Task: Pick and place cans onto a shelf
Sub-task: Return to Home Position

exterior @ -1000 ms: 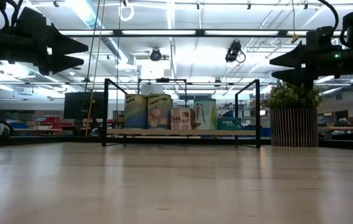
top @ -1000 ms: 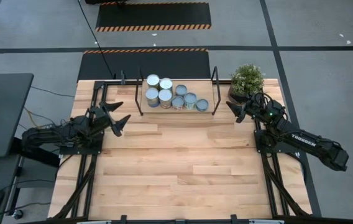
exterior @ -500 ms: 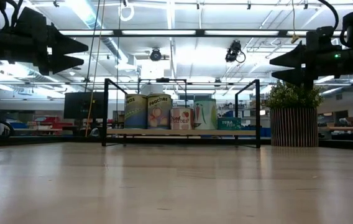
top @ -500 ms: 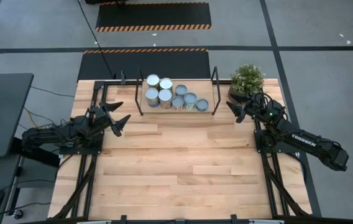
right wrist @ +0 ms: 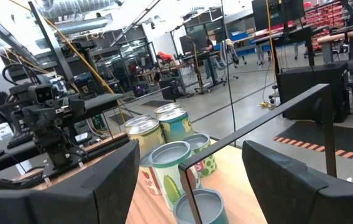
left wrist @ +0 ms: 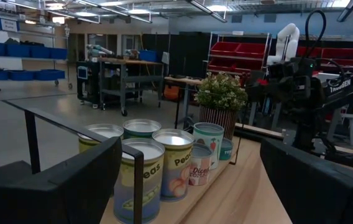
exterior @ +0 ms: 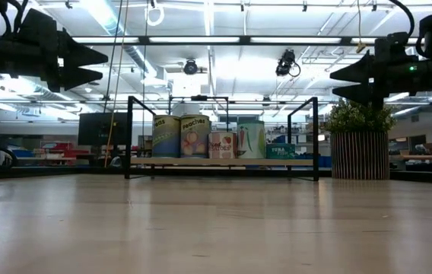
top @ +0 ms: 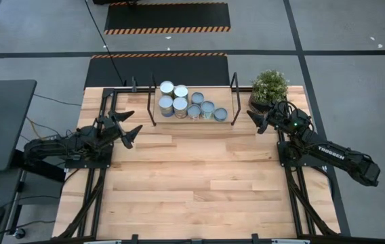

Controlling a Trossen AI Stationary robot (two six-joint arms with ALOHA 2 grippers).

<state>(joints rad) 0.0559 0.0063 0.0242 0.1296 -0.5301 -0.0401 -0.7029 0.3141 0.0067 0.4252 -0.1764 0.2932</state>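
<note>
The cans [top: 180,104] are seen grouped on the shelf [top: 216,93], which is set at the far edge of the counter [top: 192,176], with the taller ones to the left and the low tuna can [exterior: 281,151] at the right end. The left pincer [top: 133,121] is held released above the counter's left side, apart from the shelf. The right pincer [top: 254,120] is likewise held released, just right of the shelf and near the potted plant [top: 270,86]

The left gripper [top: 133,123] hovers just off the left end of the shelf [top: 179,122] and the right gripper [top: 255,120] just off its right end, both raised, fingers spread wide, arms folded back away from it.
</note>
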